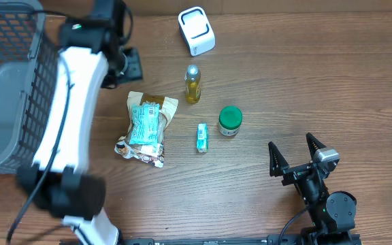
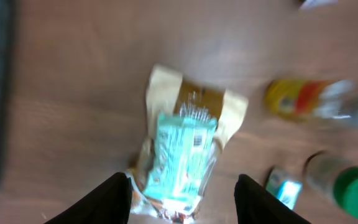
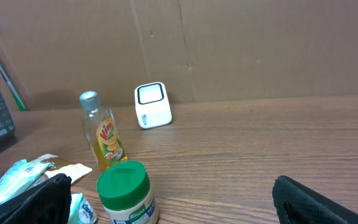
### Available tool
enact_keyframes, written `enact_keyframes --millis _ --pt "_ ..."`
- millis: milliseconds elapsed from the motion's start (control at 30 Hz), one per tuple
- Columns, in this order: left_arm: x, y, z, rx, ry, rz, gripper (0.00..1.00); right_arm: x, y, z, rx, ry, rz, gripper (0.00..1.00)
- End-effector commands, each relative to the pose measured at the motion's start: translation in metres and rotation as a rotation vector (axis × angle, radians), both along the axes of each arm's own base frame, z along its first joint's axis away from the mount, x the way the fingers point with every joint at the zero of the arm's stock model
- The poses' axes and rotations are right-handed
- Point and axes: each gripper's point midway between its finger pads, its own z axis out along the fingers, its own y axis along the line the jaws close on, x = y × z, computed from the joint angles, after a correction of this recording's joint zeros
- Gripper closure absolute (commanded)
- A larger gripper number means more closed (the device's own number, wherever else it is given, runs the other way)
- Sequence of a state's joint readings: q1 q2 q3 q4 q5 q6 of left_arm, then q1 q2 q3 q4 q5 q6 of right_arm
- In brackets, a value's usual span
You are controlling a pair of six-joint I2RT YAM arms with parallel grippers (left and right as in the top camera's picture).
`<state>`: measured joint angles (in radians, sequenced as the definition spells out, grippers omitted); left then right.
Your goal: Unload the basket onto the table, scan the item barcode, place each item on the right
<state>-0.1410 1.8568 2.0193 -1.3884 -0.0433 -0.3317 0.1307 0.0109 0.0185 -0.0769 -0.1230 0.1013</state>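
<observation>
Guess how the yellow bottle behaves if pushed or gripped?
The bottle stands upright and is tall and narrow, so a push high up would probably tip it. Its body looks round, so once down it would likely roll. Yellow liquid fills it nearly to the neck, so it is probably heavy for its size, and the smooth plastic may slip.

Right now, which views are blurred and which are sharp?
Left wrist view: heavily smeared throughout; the teal packet and yellow bottle have soft edges. Overhead view: the left arm is blurred, while the green-lidded jar is sharp. Right wrist view: crisp, with the white scanner well defined.
</observation>
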Motion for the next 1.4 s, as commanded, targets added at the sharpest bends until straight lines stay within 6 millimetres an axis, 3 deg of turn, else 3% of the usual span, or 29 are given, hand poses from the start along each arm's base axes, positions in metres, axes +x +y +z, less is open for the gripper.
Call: enact_keyframes --millis 0,100,333,367,500,1367 --pt "-0.009 0.020 0.056 0.069 -0.163 -0.020 0.44 0.001 -0.002 -0.003 0.003 0.000 -0.013 0.00" --pt "-0.013 0.036 0.066 0.086 -0.187 -0.012 0.45 0.001 -0.002 -0.003 0.003 0.000 -0.013 0.00" --pt "-0.013 0.088 0.065 0.084 -0.183 0.114 0.39 0.001 -0.002 -0.003 0.003 0.000 -0.013 0.00" --pt "-0.014 0.093 0.064 0.081 -0.177 0.134 0.00 0.001 -0.002 -0.003 0.003 0.000 -0.013 0.00" --pt "-0.019 0.101 0.062 0.084 -0.161 0.156 0.00 0.001 -0.002 -0.003 0.003 0.000 -0.013 0.00" --pt "-0.019 0.101 0.061 0.084 -0.159 0.157 0.01 0.001 -0.002 -0.003 0.003 0.000 -0.013 0.00"
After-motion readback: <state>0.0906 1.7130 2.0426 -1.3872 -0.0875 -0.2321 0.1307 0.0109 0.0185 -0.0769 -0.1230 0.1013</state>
